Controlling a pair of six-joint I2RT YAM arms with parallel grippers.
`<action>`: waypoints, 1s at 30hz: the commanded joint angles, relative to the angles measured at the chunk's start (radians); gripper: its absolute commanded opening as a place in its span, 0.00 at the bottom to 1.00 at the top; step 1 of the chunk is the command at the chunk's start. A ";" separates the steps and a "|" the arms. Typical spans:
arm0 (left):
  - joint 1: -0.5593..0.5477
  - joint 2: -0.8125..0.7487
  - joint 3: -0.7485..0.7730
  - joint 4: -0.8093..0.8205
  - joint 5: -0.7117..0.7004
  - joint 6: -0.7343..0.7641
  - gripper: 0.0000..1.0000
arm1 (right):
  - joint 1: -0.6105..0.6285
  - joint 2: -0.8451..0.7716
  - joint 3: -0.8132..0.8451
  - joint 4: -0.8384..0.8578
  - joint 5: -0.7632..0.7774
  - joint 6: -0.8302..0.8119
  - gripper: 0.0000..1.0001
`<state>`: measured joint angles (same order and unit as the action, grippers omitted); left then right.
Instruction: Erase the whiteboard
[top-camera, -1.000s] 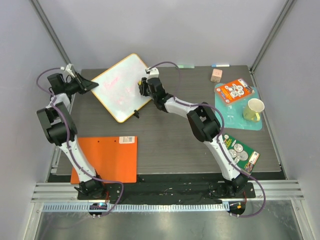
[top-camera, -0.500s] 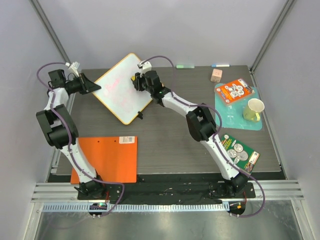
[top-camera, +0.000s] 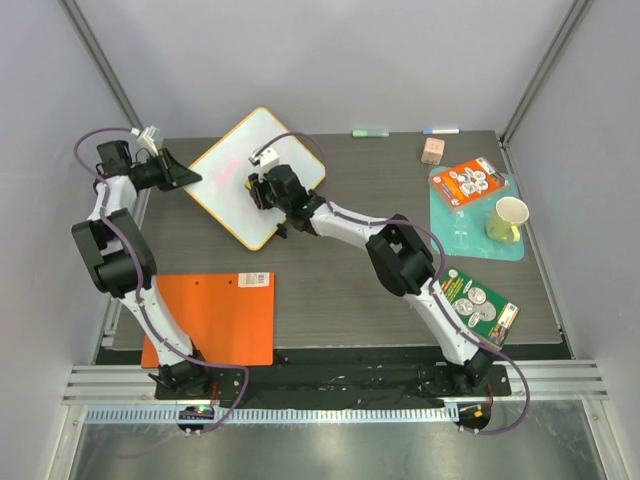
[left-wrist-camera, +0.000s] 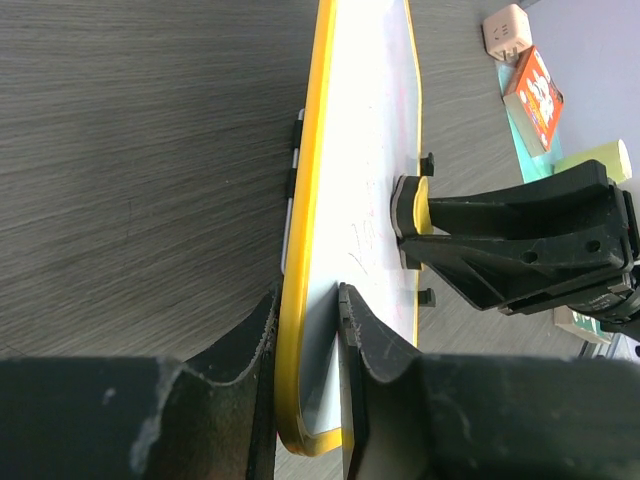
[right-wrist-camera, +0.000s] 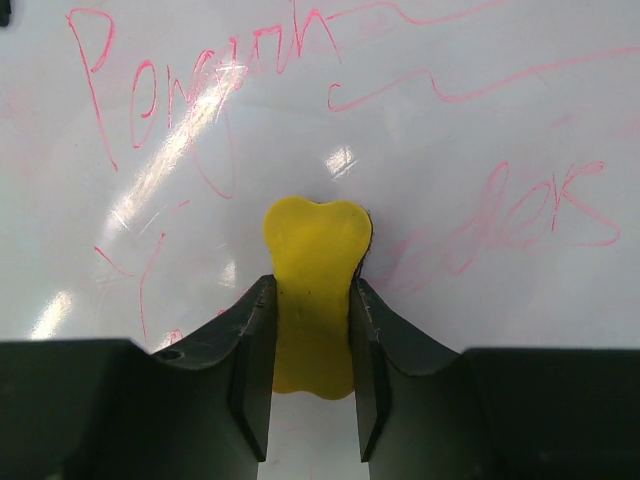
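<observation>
Right claw (right-wrist-camera: 310, 300) grips a yellow eraser (right-wrist-camera: 316, 240) flat against the whiteboard (right-wrist-camera: 470, 150); left claw (left-wrist-camera: 306, 310) pinches its rim. Best to press evenly and sweep across the pink writing (right-wrist-camera: 170, 80), with the left bracing firmly.

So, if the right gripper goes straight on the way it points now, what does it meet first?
The whiteboard. The yellow eraser held in the right gripper points straight at its pink-marked face, and in the left wrist view the eraser seems to touch it.

Pink handwriting (right-wrist-camera: 190, 90) is noted on the whiteboard (right-wrist-camera: 400, 160): one word begins "Pow"; the rest cannot be read.
</observation>
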<state>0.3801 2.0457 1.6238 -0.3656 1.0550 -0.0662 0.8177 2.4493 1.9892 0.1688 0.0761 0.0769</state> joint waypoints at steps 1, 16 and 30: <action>-0.063 -0.035 -0.012 -0.019 -0.078 0.100 0.00 | -0.001 0.030 -0.023 -0.107 0.097 0.041 0.01; -0.060 -0.047 -0.001 -0.064 -0.090 0.140 0.00 | -0.206 0.203 0.301 -0.163 0.154 0.169 0.01; -0.061 -0.071 -0.024 -0.064 -0.075 0.137 0.00 | 0.017 0.005 0.002 -0.207 0.007 0.057 0.01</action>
<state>0.3614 2.0182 1.6207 -0.4446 1.0351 -0.0196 0.7235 2.4905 2.0682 0.0944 0.1886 0.1364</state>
